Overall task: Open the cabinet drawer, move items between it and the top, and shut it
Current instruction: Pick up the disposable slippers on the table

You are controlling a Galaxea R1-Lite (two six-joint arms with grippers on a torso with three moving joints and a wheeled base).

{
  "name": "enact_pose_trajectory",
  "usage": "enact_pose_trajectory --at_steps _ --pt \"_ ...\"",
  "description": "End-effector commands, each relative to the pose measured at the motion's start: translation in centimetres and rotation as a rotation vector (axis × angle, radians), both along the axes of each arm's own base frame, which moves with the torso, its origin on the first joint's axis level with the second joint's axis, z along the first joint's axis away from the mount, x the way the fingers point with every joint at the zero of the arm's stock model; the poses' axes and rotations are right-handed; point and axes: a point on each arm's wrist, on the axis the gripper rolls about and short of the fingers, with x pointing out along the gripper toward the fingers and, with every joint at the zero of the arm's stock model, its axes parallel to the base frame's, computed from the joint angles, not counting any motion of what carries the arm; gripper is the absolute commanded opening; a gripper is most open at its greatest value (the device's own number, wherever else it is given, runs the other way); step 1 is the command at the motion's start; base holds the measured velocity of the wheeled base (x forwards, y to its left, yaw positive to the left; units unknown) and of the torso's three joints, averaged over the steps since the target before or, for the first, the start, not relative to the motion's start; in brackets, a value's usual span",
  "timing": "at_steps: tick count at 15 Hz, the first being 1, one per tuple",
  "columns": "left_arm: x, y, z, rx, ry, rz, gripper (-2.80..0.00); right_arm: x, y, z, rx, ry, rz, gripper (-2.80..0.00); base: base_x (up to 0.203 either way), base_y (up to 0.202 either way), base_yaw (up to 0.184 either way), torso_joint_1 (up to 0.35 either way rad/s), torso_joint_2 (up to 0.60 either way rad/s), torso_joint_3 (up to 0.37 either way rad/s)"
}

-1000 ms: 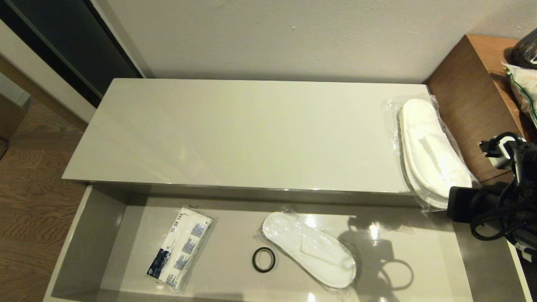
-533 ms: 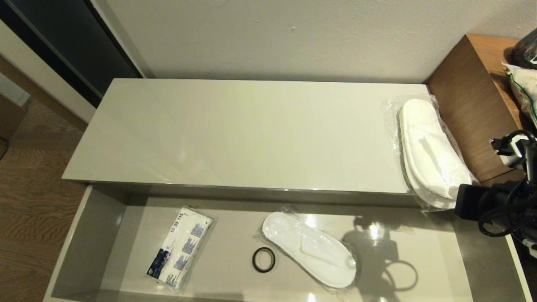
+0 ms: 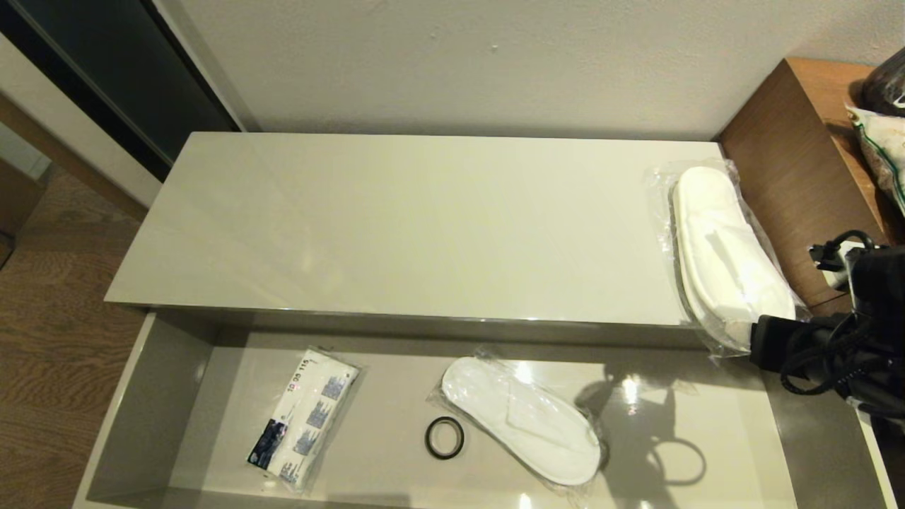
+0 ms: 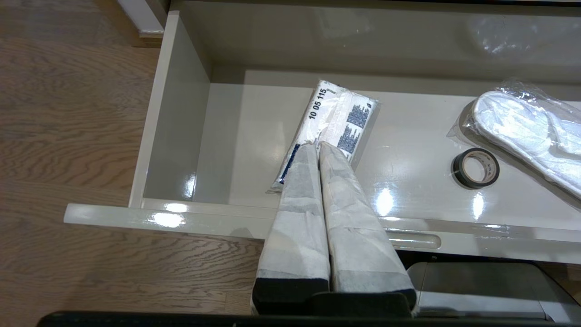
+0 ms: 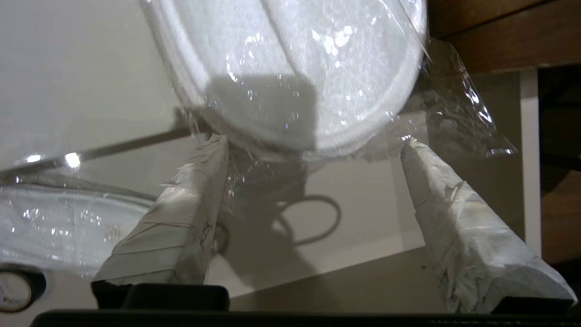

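The cabinet drawer (image 3: pixel 141 396) stands pulled out below the top (image 3: pixel 396 226). In it lie a white packet (image 3: pixel 304 417) with blue-black print and one pair of bagged white slippers (image 3: pixel 523 417). A second bagged pair (image 3: pixel 721 254) lies at the top's right end, its heel hanging over the front edge. My right gripper (image 5: pixel 314 138) is open just in front of that heel (image 5: pixel 295 68), its fingertips (image 5: pixel 213 150) at the bag's edge, nothing pinched. The left gripper (image 4: pixel 317 144) is shut and empty, held at the drawer's front, pointing toward the packet (image 4: pixel 336 113).
A small black ring (image 3: pixel 445 437) lies in the drawer between packet and slippers. A taller brown wooden desk (image 3: pixel 799 155) with bags on it (image 3: pixel 884 155) adjoins the top's right end. A wall stands behind, and wood floor (image 3: pixel 49 318) lies to the left.
The right arm swung a little to the right and came back beside the slippers' heel. The slippers, packet and ring lie where they were.
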Motion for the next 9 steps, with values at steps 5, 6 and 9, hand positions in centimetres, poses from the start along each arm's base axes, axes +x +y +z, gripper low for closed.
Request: enact_pose_trajectory --at_steps 5,6,9 --pt "0.0 0.0 0.0 0.000 0.001 0.001 -2.80 3.9 0.0 0.5 0.011 -0.087 -0.010 0.00 0.000 0.000 0.000 0.000 0.00 0.000" --pt "0.0 0.0 0.0 0.000 0.002 0.000 -2.80 4.4 0.1 0.9 0.012 -0.097 -0.008 0.00 0.000 0.000 0.000 0.000 0.00 0.000" --pt "0.0 0.0 0.0 0.000 0.000 0.001 -2.80 5.8 0.2 -0.3 0.010 -0.058 0.000 0.00 0.000 0.000 0.000 0.000 0.00 0.000"
